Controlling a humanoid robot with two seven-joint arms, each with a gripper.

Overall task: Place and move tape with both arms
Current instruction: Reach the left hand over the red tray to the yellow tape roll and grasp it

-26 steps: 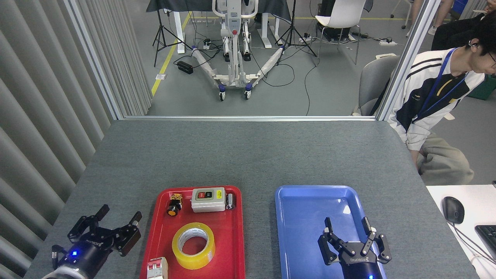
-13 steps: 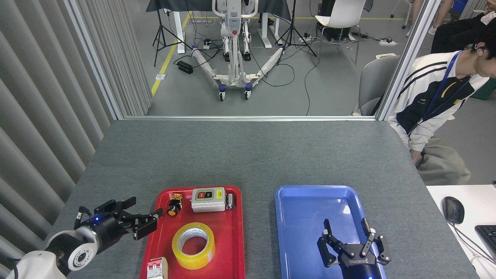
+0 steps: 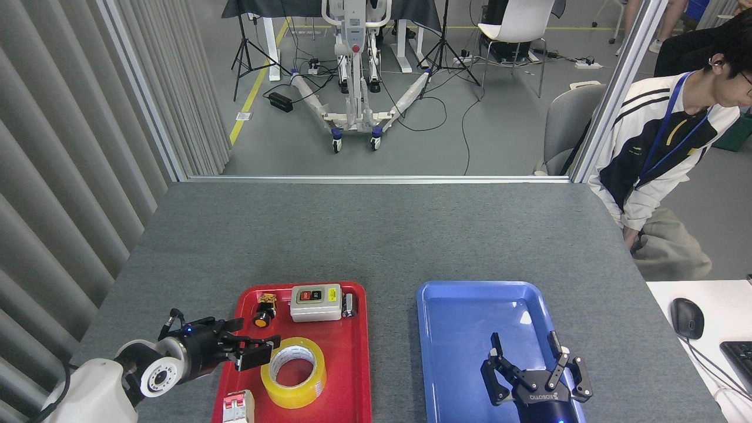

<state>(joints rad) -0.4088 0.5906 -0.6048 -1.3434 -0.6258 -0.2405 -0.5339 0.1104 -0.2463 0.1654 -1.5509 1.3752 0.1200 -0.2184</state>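
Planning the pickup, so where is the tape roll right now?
In the head view, the tape roll lies flat in the near half of the red tray, left of the blue tray, with the left tool at its left edge.

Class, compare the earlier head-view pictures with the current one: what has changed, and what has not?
The left gripper swung right from beside the red tray to over it, its open fingers now reaching the tape. Nothing was grasped. The tape, the right gripper over the blue tray and the tray items stayed put.

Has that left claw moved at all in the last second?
Yes. The left gripper has swung rightward over the red tray's edge, reaching the tape, which hasn't shifted.
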